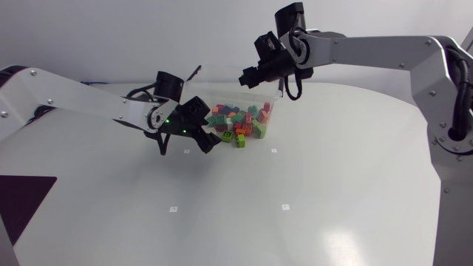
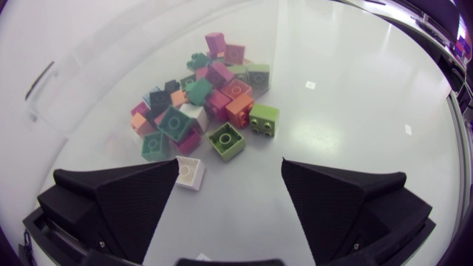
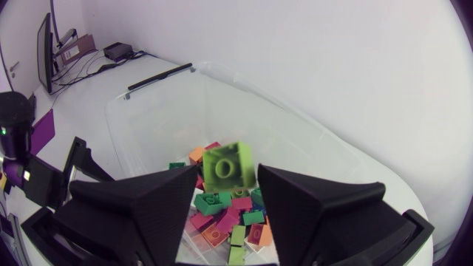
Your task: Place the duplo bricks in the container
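White table (image 1: 332, 185), plain wall behind. Right gripper (image 3: 228, 171): fingers apart, lime brick (image 3: 228, 165) between them, over the container (image 3: 148, 111). The brick looks smeared and shows slivers of gap at its sides, so I judge it let go and dropping (not certain). Below it the pile of bricks (image 3: 222, 207) lies on the container's bottom.

Left gripper (image 2: 230, 176): wide open, holding nothing, low over the table at the container's front side. White brick (image 2: 188, 171) sits just beside one finger. Two loose lime bricks (image 2: 226, 140) lie just ahead, seemingly on the table outside the clear wall, though that wall is hard to trace.

Step in hand: drop-off on my right, pick approach on my left. Task looks mostly done, with most bricks inside.

Next: my right arm needs to lift clear of the container. My left needs to centre on one loose brick, square its fingers to the flat sides, come down and close without shoving the neighbours.

Writing: none readable on bricks, container or arms. The table carries small square marks (image 1: 173, 209), no text.
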Controlling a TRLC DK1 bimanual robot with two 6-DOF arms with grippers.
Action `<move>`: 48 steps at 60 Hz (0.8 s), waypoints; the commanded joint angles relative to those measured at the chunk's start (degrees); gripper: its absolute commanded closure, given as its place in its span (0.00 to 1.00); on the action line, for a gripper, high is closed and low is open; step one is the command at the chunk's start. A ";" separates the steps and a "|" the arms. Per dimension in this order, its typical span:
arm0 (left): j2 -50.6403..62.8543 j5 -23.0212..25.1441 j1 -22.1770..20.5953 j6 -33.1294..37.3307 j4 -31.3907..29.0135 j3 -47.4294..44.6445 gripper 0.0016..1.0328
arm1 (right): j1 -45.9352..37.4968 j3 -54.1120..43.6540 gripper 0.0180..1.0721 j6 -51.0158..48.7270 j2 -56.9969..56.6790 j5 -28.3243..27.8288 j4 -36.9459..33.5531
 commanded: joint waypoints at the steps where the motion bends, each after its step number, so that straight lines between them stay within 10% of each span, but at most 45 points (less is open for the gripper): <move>1: 4.11 -1.79 -0.95 -1.79 1.58 1.68 0.07 | 0.27 1.50 0.04 1.89 1.25 0.76 -0.03; 48: 15.28 -12.16 1.07 -5.48 9.49 9.86 0.07 | -4.39 -31.81 0.05 0.75 -19.49 -5.48 14.21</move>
